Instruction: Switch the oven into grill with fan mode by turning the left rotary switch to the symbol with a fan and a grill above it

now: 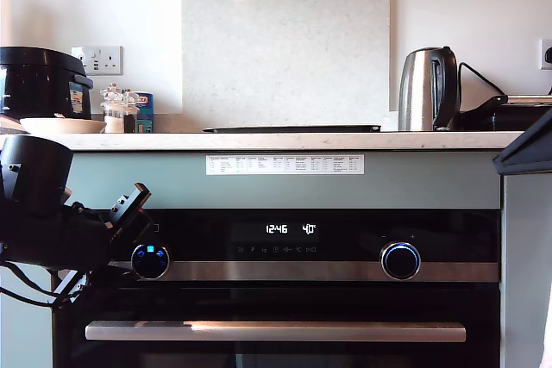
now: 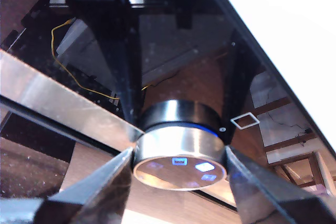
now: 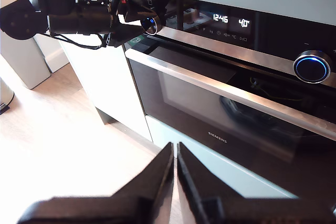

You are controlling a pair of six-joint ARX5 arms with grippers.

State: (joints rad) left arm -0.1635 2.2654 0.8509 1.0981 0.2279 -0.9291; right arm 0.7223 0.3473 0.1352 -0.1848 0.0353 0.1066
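Black jaw tips of my first gripper (image 2: 179,163) fill the foreground of the first wrist view, one on either flank of the left rotary switch (image 2: 179,153), each meeting or all but meeting its chrome rim, so the knob sits squarely between them, apparently gripped. Knob axis perpendicular to the glass front of the oven (image 1: 285,290), in line with the approach of the jaws; turning, by judgement, a matter of wrist roll about that axis. Knob position: toward the exterior view's left end of the control strip, lit blue and cyan (image 1: 150,260), well apart from the blue-ringed knob (image 1: 401,260) toward that view's right. My first gripper clearly the nearer; my second gripper (image 3: 175,174) hanging well back from the oven over the wood floor (image 3: 68,124), jaws pressed together on nothing. Shown only in the first wrist view: jaw contact and icons on the knob face, too small to identify. Shown in both the exterior view and the second wrist view: display (image 1: 290,229) reading 12:46 and 40. Shown only in the second wrist view: arm and knob from an oblique angle (image 3: 149,23).
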